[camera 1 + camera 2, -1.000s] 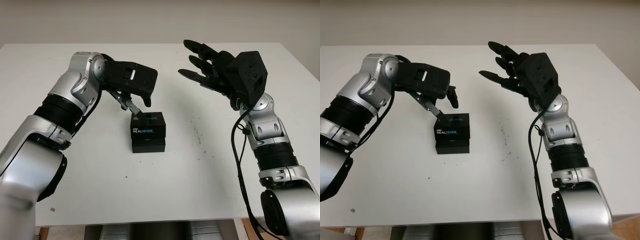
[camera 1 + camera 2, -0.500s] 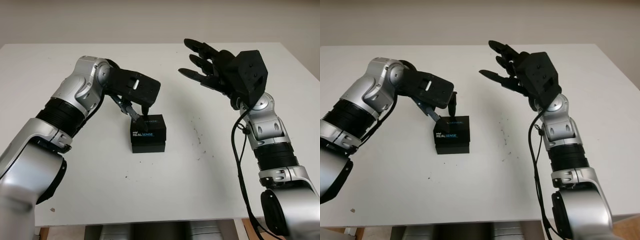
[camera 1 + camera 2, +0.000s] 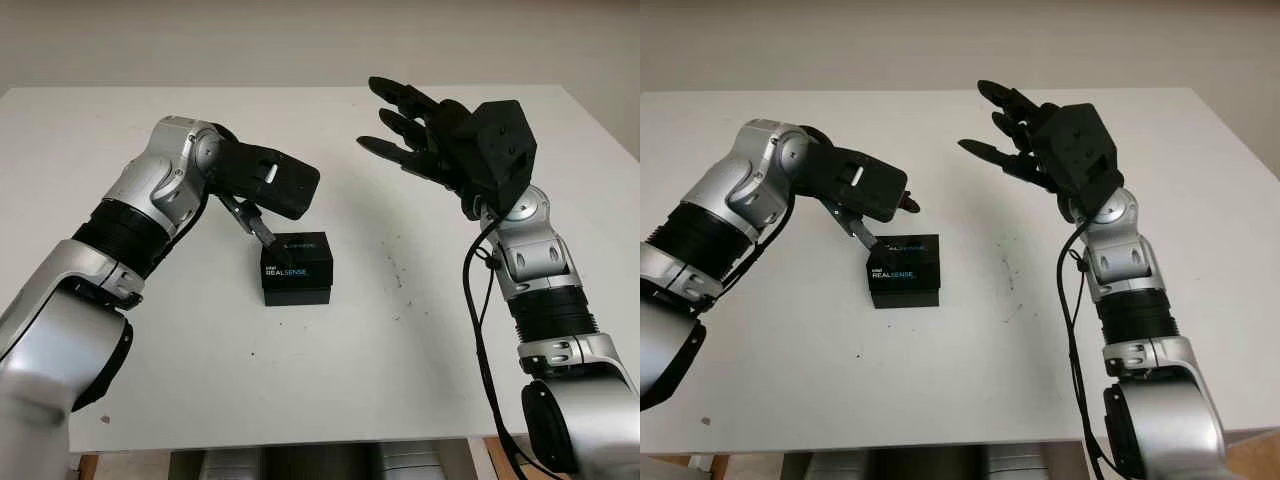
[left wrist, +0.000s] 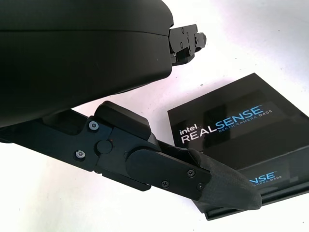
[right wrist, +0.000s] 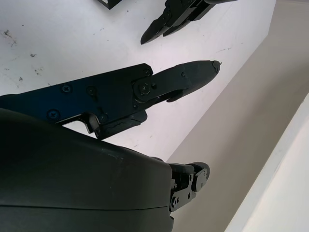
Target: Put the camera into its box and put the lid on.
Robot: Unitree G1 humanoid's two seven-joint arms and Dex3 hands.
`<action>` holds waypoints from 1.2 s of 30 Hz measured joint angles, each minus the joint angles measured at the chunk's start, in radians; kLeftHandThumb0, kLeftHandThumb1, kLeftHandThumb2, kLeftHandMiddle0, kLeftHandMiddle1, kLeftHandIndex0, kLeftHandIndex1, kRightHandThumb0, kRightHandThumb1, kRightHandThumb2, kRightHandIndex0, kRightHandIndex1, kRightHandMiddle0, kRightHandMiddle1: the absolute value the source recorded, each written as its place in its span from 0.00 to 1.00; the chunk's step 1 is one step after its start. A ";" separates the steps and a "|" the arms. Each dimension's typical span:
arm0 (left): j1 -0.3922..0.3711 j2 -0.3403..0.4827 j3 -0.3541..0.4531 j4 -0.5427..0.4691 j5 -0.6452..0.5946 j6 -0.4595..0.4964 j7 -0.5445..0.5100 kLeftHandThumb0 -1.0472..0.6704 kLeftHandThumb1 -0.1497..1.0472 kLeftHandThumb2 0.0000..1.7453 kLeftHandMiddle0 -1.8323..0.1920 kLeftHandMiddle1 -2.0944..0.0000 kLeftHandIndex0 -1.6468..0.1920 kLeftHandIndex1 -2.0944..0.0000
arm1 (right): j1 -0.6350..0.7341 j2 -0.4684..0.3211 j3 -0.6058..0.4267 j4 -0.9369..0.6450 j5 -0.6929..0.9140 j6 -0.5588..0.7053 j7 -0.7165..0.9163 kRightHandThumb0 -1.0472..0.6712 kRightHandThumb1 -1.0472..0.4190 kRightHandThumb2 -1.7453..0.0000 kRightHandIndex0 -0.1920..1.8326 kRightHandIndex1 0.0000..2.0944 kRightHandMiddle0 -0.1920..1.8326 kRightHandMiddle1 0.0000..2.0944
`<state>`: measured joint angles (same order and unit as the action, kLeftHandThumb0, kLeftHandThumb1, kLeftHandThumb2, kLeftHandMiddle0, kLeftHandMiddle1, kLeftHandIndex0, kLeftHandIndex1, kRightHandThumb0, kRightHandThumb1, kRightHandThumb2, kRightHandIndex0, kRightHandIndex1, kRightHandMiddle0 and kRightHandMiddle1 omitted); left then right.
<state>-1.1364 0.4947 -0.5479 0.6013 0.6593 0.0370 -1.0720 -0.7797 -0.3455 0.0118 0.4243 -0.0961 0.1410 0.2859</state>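
I am reaching my left hand (image 3: 268, 190) over the far-left corner of the box (image 3: 296, 277), and one fingertip (image 4: 227, 186) is lying across the left edge of the lid (image 3: 296, 244). The hand is grasping nothing; I am using that single finger as a pusher, since a lid that is already sitting on its base needs pressing and squaring rather than gripping. The other fingers are staying off the box, above and behind it. The palm is hovering just beyond the box, toward the far side of the surface (image 3: 200, 370), so the finger is coming down at the lid from behind and from the left.

The lid is lying flat on the black base, its printed face up and its edges looking roughly lined up with the base below. I cannot see the camera anywhere, so I am judging that it is already inside and that closing is nearly done, with only a firm seating left to confirm.

I am holding my right hand (image 3: 420, 140) open, raised in the air well to the right of the box and clear of it, which is keeping it out of the way of the left arm.
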 measured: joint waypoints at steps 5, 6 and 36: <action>0.017 0.000 -0.001 -0.030 0.005 0.004 -0.001 0.00 1.00 0.07 0.92 0.95 1.00 1.00 | 0.000 0.000 0.000 0.000 0.000 0.000 -0.001 0.22 0.00 0.97 0.19 0.03 0.16 0.09; 0.019 0.000 -0.001 -0.035 0.005 0.005 -0.001 0.00 1.00 0.07 0.91 0.95 1.00 1.00 | 0.000 0.000 0.000 0.000 0.000 0.000 -0.001 0.22 0.00 0.97 0.19 0.03 0.16 0.09; 0.045 -0.020 -0.012 -0.032 -0.013 0.043 -0.046 0.00 1.00 0.09 0.67 0.00 0.93 0.01 | 0.002 0.000 0.000 -0.010 -0.001 0.004 -0.009 0.21 0.00 0.95 0.19 0.03 0.15 0.10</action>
<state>-1.0918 0.4746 -0.5600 0.5697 0.6468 0.0795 -1.1184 -0.7775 -0.3455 0.0123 0.4148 -0.0975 0.1446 0.2765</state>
